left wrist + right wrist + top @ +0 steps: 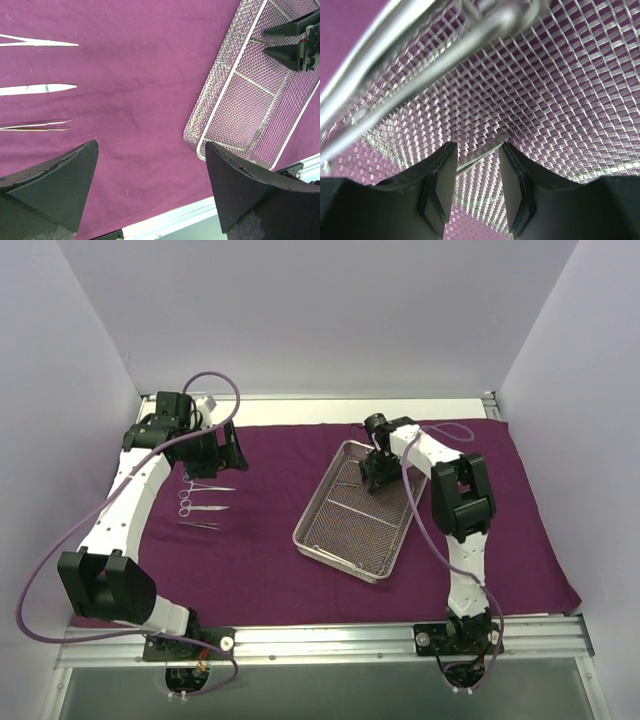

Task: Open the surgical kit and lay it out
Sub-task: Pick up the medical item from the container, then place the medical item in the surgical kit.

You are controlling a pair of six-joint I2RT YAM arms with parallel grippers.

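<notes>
The right hand [478,146] sits low in the tray [560,85], its fingers partly apart with a thin tool [485,153] lying across the gap between them. It would be best to square the fingers to the tool's shaft, close firmly, then lift straight. The left hand [151,144] hangs wide apart over the cloth [140,75].

left gripper [151,145] spread wide, right gripper [479,146] partly apart, pointing down

Instruments [35,88] (all three) run off the left edge.

instruments [200,505] left of tray [350,530] — both on cloth [260,570]
</notes>
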